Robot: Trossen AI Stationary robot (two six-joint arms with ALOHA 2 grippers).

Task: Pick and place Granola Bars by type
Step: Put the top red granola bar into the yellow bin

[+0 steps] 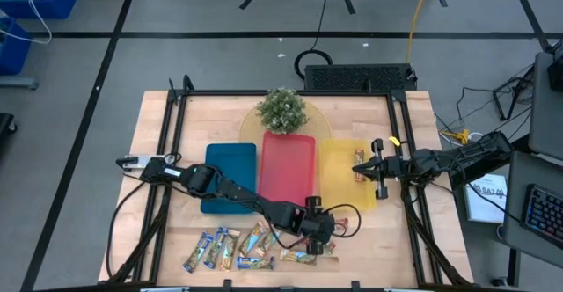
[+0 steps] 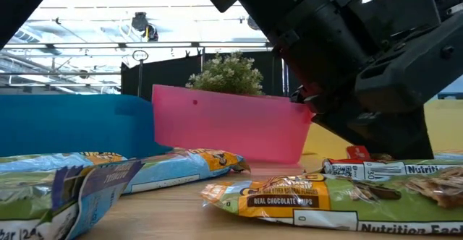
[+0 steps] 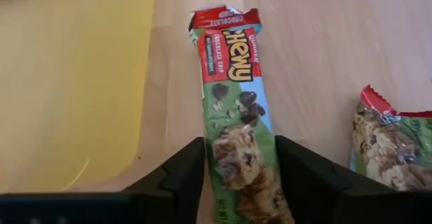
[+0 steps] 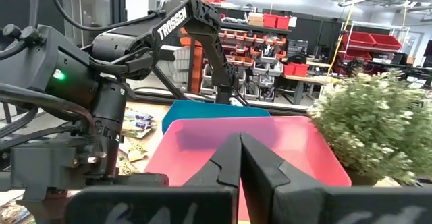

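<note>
A red-green granola bar lies flat on the wood beside the yellow tray. My left gripper reaches across the table's near middle, and the bar's near part lies between its fingers. Several more granola bars lie loose along the near edge, and another red-green one lies close by. A red-wrapped bar rests in the yellow tray. My right gripper hangs shut at that tray's right side, holding nothing. My left gripper has the red-green bar's two long sides between its two fingers, near the bar's closer end. The fingers slant down from above, and the bar runs on away from them. It lies flat on the table, printed side up.
The blue tray, red tray and yellow tray lie side by side in the table's middle. A potted plant stands behind the red tray. Black frame rails run along the table's left and right sides.
</note>
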